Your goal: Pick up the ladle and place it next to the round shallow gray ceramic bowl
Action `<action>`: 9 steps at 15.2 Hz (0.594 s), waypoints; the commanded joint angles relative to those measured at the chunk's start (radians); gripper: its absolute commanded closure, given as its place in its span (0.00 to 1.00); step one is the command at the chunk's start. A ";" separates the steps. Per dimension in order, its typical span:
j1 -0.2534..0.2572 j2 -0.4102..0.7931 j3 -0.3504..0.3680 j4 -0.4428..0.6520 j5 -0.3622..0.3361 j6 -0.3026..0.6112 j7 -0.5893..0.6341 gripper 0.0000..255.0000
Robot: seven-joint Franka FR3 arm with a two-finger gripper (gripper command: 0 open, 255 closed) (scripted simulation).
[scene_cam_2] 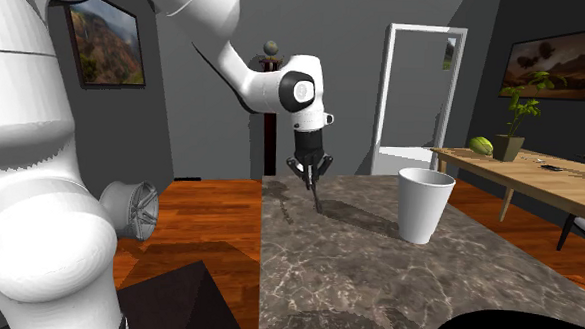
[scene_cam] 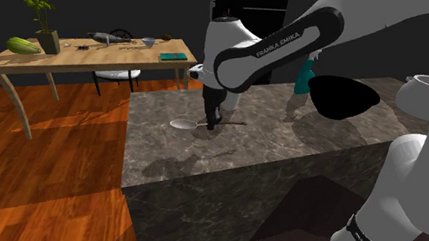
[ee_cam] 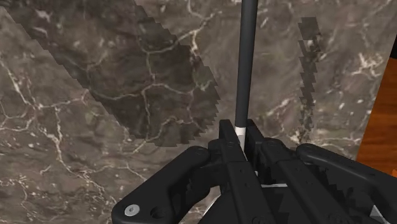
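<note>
My gripper (ee_cam: 240,141) is shut on the ladle's thin dark handle (ee_cam: 247,63), which runs straight out from between the fingers. In the shoulder view the ladle's silvery scoop (scene_cam: 181,124) lies out to the left of the gripper (scene_cam: 214,119), low over the marble counter (scene_cam: 166,151). From the second exterior view the handle (scene_cam_2: 317,197) slants down from the gripper (scene_cam_2: 310,175), its tip near the counter. The handle's shadow falls apart from it on the stone. A dark rounded shape (scene_cam: 344,95) sits right of the gripper; I cannot tell if it is the bowl.
A white cup (scene_cam_2: 424,203) stands on the counter (scene_cam_2: 377,272) toward the second exterior view's right. A wooden table (scene_cam: 87,54) with a plant and small items stands beyond the counter's far left. Wood floor (scene_cam: 33,163) lies past the counter's left edge.
</note>
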 commanded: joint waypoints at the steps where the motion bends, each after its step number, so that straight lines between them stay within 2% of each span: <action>1: 0.000 -0.014 0.000 0.014 0.001 -0.028 -0.001 1.00; 9: 0.001 -0.057 0.002 0.077 0.003 -0.135 -0.006 1.00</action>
